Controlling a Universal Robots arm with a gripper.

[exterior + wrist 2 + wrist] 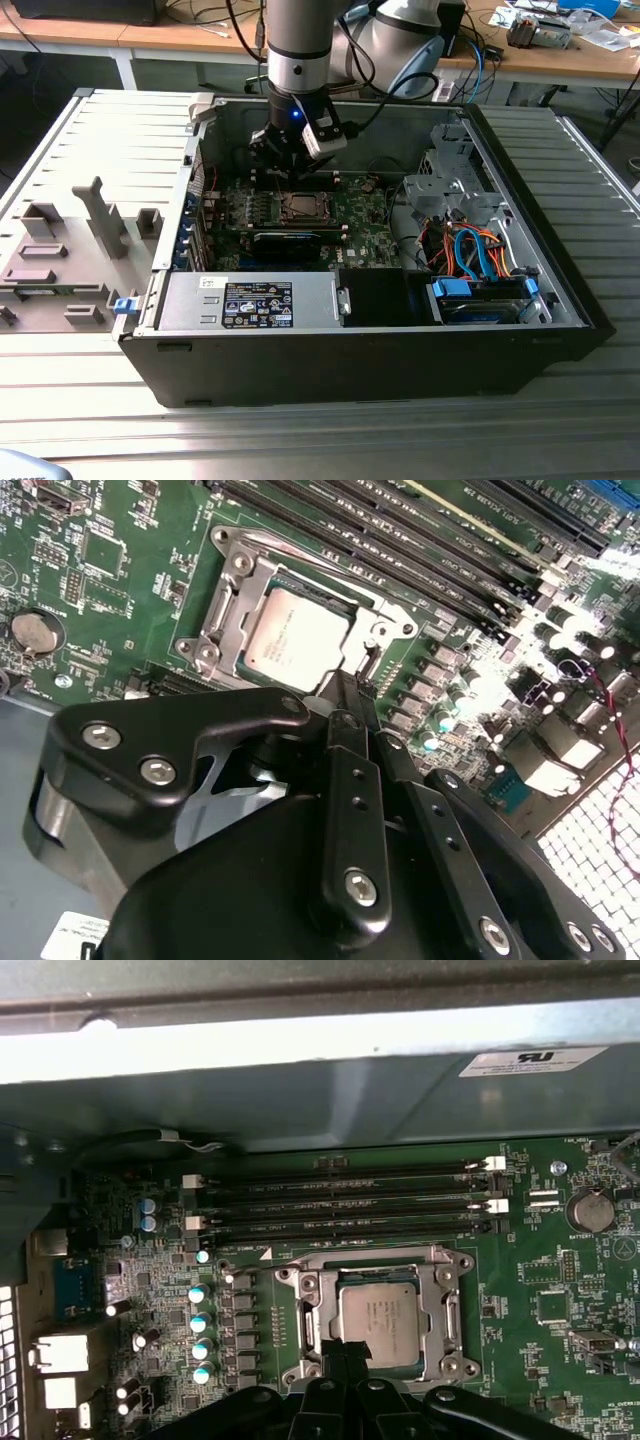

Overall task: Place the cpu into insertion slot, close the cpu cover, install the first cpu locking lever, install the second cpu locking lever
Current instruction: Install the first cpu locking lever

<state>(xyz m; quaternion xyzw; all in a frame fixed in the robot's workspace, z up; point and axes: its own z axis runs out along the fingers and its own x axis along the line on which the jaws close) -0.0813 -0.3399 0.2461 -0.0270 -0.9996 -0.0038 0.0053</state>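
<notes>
One case: a black, open-sided metal computer case [350, 370] lies on the ribbed grey bench [300, 440], with a grey power-supply box [250, 300] along its near wall.
Board: a green motherboard [365, 225] sits flat on the case floor beyond that box.
Chip: the small square cpu with a silvery-grey top [378, 1312] lies level in the insertion slot [452, 1260], about mid-board.
Cover: the thin silvery cpu cover with a square window [436, 1310] appears to be down around the chip.
Levers: whether either is latched cannot be told.
Gripper: the black two-finger gripper [345, 1352] hangs just above the slot's edge. Its tips are together with nothing between them, and contact with the frame is unclear.
Step, as judged: lever work at the socket.
Doing it well: press only on the wire lever, keep clear of the chip top, and sweep it sideways under its hook.
Far: long black memory slots [340, 1210], then the case's back wall.
</notes>
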